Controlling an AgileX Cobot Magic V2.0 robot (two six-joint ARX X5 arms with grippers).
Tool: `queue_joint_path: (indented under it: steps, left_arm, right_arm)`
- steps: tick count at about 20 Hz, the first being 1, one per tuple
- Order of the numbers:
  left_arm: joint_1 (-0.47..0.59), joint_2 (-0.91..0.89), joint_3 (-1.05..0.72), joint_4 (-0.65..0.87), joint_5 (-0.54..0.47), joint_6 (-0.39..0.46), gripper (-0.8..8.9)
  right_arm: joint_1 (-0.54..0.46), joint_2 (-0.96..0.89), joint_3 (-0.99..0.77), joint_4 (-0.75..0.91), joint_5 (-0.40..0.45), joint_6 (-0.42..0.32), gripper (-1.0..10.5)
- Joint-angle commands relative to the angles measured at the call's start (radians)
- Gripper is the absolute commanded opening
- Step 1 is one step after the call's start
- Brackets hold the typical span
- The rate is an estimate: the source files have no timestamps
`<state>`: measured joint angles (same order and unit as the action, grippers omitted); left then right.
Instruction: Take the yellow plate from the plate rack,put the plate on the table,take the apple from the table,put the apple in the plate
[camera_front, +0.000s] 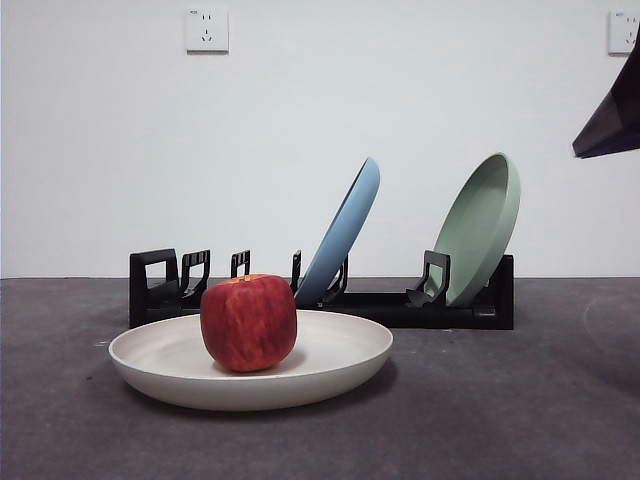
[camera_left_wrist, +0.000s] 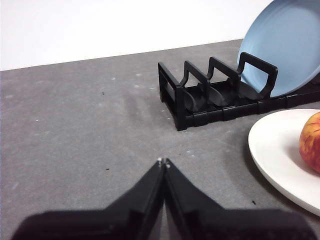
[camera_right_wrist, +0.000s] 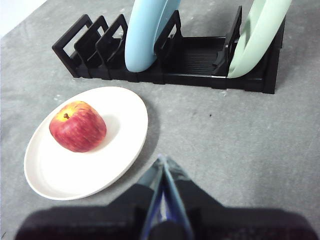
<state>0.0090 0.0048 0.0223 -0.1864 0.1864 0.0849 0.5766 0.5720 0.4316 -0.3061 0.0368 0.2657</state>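
While apple (camera_right_wrist: 78, 126) sits inside yellow plate (camera_right_wrist: 120, 150) | both hands pinched closed, empty | bare table (camera_right_wrist: 240, 135) around rim

Low level front camera; both wrist cameras facing the plate rack (camera_front: 320, 290).

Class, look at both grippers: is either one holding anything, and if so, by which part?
Nothing is held. The left gripper and right gripper are both shut on nothing above the table. The apple rests free in the yellow plate.
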Motion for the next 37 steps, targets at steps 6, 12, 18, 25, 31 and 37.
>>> queue_joint_path:
  steps: [6,12,18,25,31,37]
  left_arm:
    - [-0.003,-0.003,-0.016,0.008,-0.001,-0.010,-0.03]
    - [-0.003,-0.003,-0.016,0.008,-0.001,-0.010,-0.03]
    - [-0.003,-0.003,-0.016,0.008,-0.001,-0.010,-0.03]
    - [-0.003,-0.003,-0.016,0.008,-0.001,-0.010,-0.03]
    - [-0.003,-0.003,-0.016,0.008,-0.001,-0.010,-0.03]
    - [-0.003,-0.003,-0.016,0.008,-0.001,-0.010,-0.03]
  right_arm:
    - [0.001,-0.001,-0.006,0.006,0.003,0.006,0.0]
    - [-0.008,-0.073,-0.006,-0.026,0.082,-0.234,0.0]
    - [-0.214,-0.311,-0.105,0.077,0.075,-0.371,0.0]
    - [-0.398,-0.519,-0.335,0.229,-0.116,-0.310,0.0]
    - [-0.473,-0.543,-0.405,0.231,-0.116,-0.254,0.0]
    - [-0.478,-0.571,-0.426,0.158,-0.097,-0.209,0.0]
